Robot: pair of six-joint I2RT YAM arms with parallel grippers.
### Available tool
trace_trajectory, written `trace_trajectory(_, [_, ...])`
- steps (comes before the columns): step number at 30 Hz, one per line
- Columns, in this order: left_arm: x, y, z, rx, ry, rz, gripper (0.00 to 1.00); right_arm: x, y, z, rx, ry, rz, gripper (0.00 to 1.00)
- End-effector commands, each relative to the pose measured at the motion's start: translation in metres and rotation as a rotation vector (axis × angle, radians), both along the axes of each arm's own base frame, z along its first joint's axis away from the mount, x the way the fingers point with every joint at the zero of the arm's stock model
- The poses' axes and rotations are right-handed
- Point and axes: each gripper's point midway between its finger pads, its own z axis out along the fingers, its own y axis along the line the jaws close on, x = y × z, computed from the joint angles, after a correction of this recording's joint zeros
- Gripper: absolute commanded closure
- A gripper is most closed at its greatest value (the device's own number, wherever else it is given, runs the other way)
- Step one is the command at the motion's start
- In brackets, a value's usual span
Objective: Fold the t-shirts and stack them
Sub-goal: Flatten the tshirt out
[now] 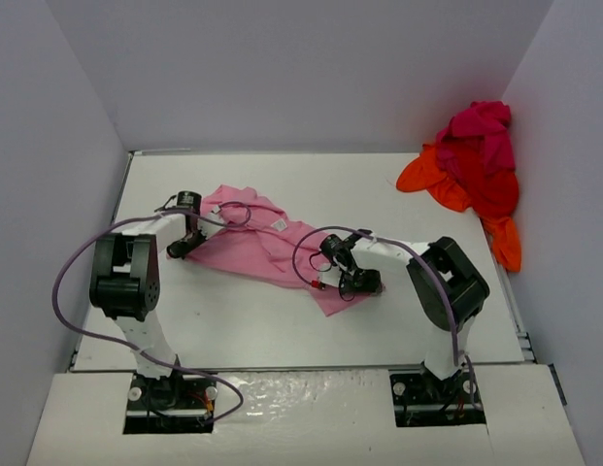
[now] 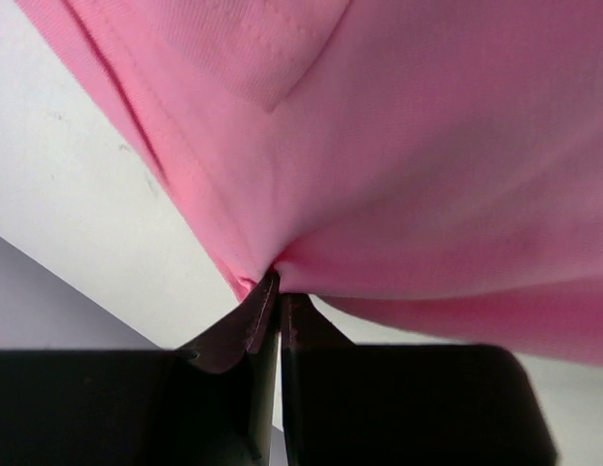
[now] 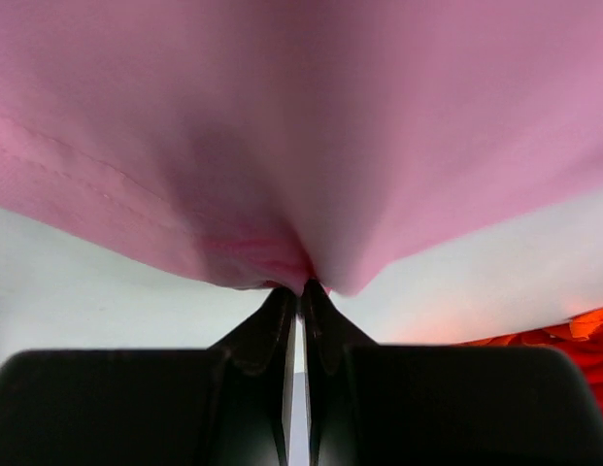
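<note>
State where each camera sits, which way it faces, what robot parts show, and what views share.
Top external: above-behind the bases, looking down at white table; both arms, left gripper, right gripper on light pink cloth t-shirt.
Left wrist: on that wrist, facing along shut fingers pinching the shirt.
Right wrist: likewise, fingers shut on it.
Shared: top and right wrist show the crumpled red-orange cloth shirt pile.

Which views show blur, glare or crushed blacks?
Top view: even light, sharp, slight sheen on the near ledge. Left wrist: pink shirt crisp, left fingers underexposed. Right wrist: the shirt faintly soft up close, right fingers near black, orange shirt blurred at the corner.
</note>
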Motion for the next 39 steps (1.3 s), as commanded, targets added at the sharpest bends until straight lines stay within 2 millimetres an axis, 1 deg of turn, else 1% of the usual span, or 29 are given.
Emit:
trace_trajectory(1, [0.023, -0.007, 0.103, -0.099, -0.318, 0.077, 1.0, 0.079, 0.029, 0.084, 0.243, -0.342, -0.082, 1.0])
trace_trajectory(2, [0.023, -0.008, 0.123, -0.117, -0.362, 0.084, 1.0, 0.093, 0.033, 0.107, 0.293, -0.402, -0.097, 1.0])
trace_trajectory(4, [0.022, -0.013, 0.196, -0.172, -0.519, 0.096, 1.0, 0.13, 0.04, 0.189, 0.452, -0.603, -0.134, 1.0])
trace_trajectory(5, [0.018, -0.015, 0.233, -0.2, -0.596, 0.094, 1.0, 0.142, 0.041, 0.23, 0.533, -0.703, -0.152, 1.0])
trace_trajectory(6, [0.011, -0.018, 0.259, -0.222, -0.642, 0.088, 1.0, 0.151, 0.042, 0.265, 0.606, -0.795, -0.164, 1.0])
trace_trajectory(7, [0.002, -0.02, 0.277, -0.241, -0.666, 0.081, 1.0, 0.156, 0.043, 0.297, 0.675, -0.88, -0.172, 1.0])
trace_trajectory(8, [-0.006, -0.021, 0.299, -0.257, -0.703, 0.075, 1.0, 0.158, 0.042, 0.326, 0.733, -0.961, -0.178, 1.0])
trace_trajectory(9, [-0.015, -0.022, 0.324, -0.272, -0.752, 0.069, 1.0, 0.156, 0.038, 0.352, 0.784, -1.04, -0.184, 1.0])
trace_trajectory(10, [-0.024, -0.023, 0.342, -0.283, -0.791, 0.064, 1.0, 0.152, 0.035, 0.373, 0.826, -1.099, -0.192, 1.0])
trace_trajectory(11, [-0.032, -0.023, 0.357, -0.291, -0.826, 0.062, 1.0, 0.148, 0.031, 0.389, 0.858, -1.133, -0.212, 1.0])
trace_trajectory(12, [-0.046, -0.023, 0.387, -0.311, -0.888, 0.061, 1.0, 0.147, 0.023, 0.41, 0.899, -1.184, -0.249, 1.0])
trace_trajectory(13, [-0.059, -0.023, 0.411, -0.326, -0.942, 0.058, 1.0, 0.143, 0.017, 0.427, 0.936, -1.218, -0.269, 1.0])
trace_trajectory(14, [-0.07, -0.023, 0.429, -0.337, -0.988, 0.055, 1.0, 0.139, 0.014, 0.439, 0.968, -1.235, -0.274, 1.0])
trace_trajectory(17, [-0.101, -0.016, 0.476, -0.376, -1.12, 0.09, 1.0, 0.125, 0.002, 0.463, 1.008, -1.291, -0.296, 1.0])
trace_trajectory(18, [-0.11, -0.023, 0.478, -0.403, -1.109, 0.056, 1.0, 0.118, -0.002, 0.471, 1.021, -1.309, -0.296, 1.0])
trace_trajectory(20, [-0.126, -0.032, 0.5, -0.457, -1.151, 0.014, 1.0, 0.107, -0.005, 0.481, 1.056, -1.319, -0.308, 1.0])
trace_trajectory(21, [-0.134, -0.036, 0.503, -0.483, -1.146, -0.001, 1.0, 0.101, -0.005, 0.484, 1.072, -1.308, -0.307, 1.0])
trace_trajectory(23, [-0.153, -0.046, 0.521, -0.534, -1.178, -0.042, 1.0, 0.087, -0.006, 0.494, 1.115, -1.296, -0.303, 1.0])
trace_trajectory(25, [-0.164, -0.056, 0.526, -0.575, -1.171, -0.09, 1.0, 0.074, 0.003, 0.5, 1.169, -1.248, -0.256, 1.0])
trace_trajectory(26, [-0.165, -0.058, 0.526, -0.584, -1.166, -0.097, 1.0, 0.069, 0.005, 0.501, 1.179, -1.226, -0.243, 1.0])
trace_trajectory(30, [-0.15, -0.055, 0.52, -0.558, -1.137, -0.082, 1.0, 0.066, 0.001, 0.511, 1.183, -1.244, -0.26, 1.0])
trace_trajectory(33, [-0.134, -0.051, 0.516, -0.524, -1.121, -0.078, 1.0, 0.073, -0.008, 0.521, 1.149, -1.296, -0.294, 1.0])
trace_trajectory(35, [-0.124, -0.048, 0.51, -0.512, -1.11, -0.063, 1.0, 0.081, -0.007, 0.52, 1.136, -1.302, -0.303, 1.0])
trace_trajectory(36, [-0.114, -0.048, 0.504, -0.514, -1.095, -0.048, 1.0, 0.086, -0.007, 0.52, 1.141, -1.317, -0.312, 1.0])
trace_trajectory(37, [-0.107, -0.046, 0.5, -0.509, -1.089, -0.036, 1.0, 0.094, -0.007, 0.509, 1.12, -1.312, -0.333, 1.0])
trace_trajectory(39, [-0.091, -0.041, 0.489, -0.502, -1.083, 0.01, 1.0, 0.106, -0.01, 0.505, 1.114, -1.362, -0.367, 1.0])
